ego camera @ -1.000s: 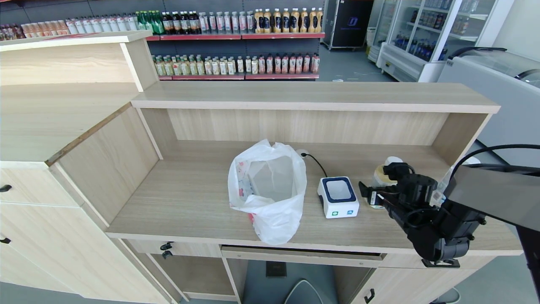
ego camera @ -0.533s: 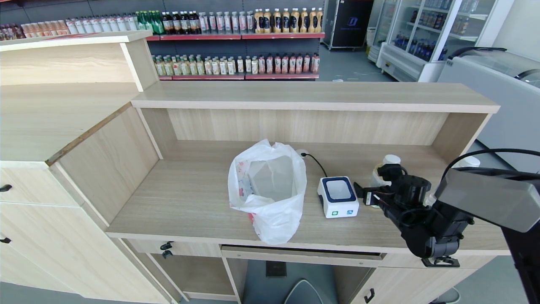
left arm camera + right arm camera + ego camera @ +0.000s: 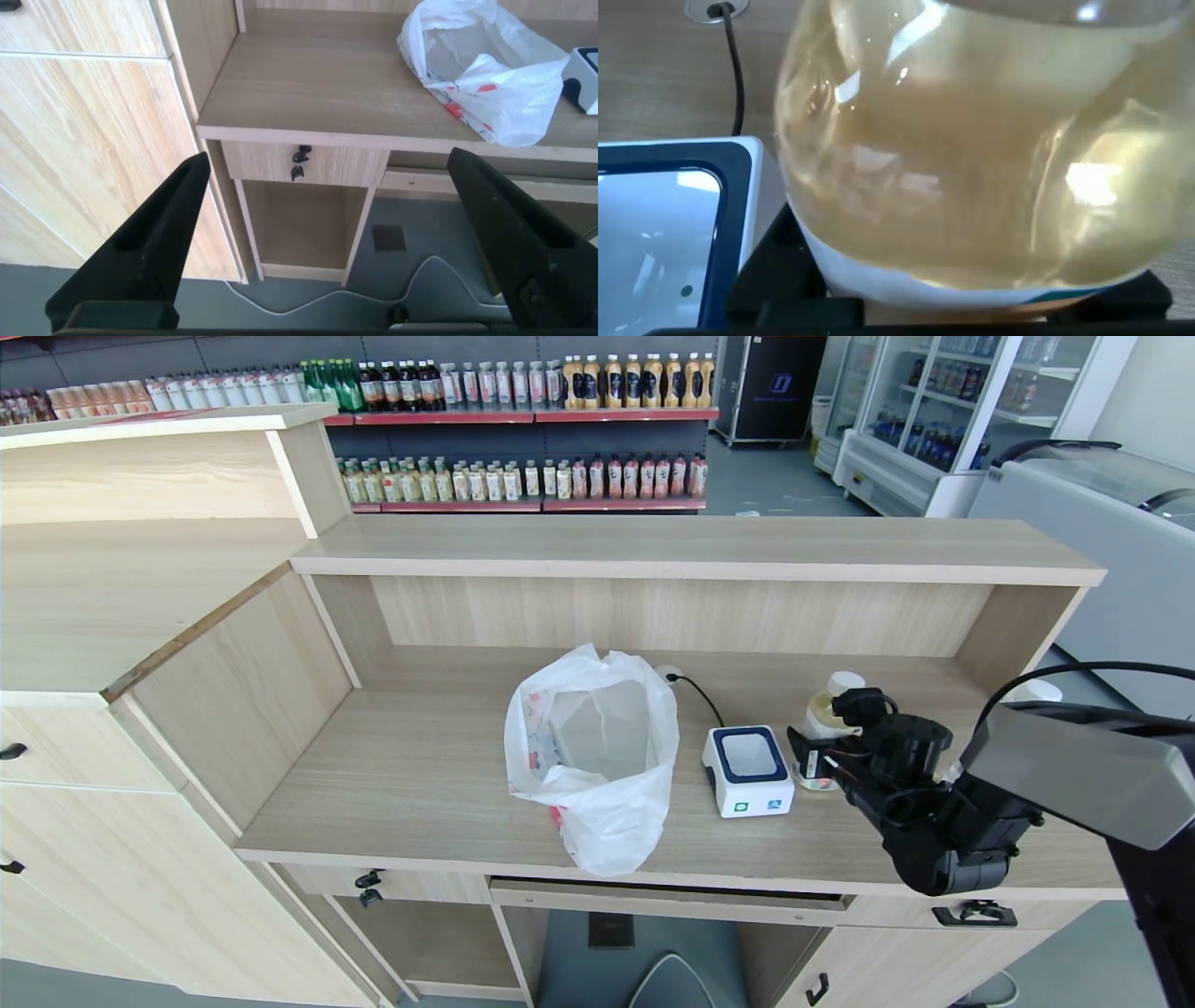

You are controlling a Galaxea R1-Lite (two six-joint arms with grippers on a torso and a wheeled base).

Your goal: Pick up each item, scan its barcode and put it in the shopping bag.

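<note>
Your left gripper [image 3: 329, 168] hangs low beside the counter, jaws spread wide and empty. On the counter the shopping bag [image 3: 593, 761] stands open, and just to its right sits the scanner [image 3: 747, 770]. Your right gripper [image 3: 826, 739] is clamped on the bottle [image 3: 823, 714] of pale yellow drink, held just beside the scanner's right edge and not yet over its window. You are in the pick-up step, I judge. Next, lift the bottle off the counter and turn its barcode to face the window. Against a second ago, bottle and arm have travelled left, closer to the scanner.
</note>
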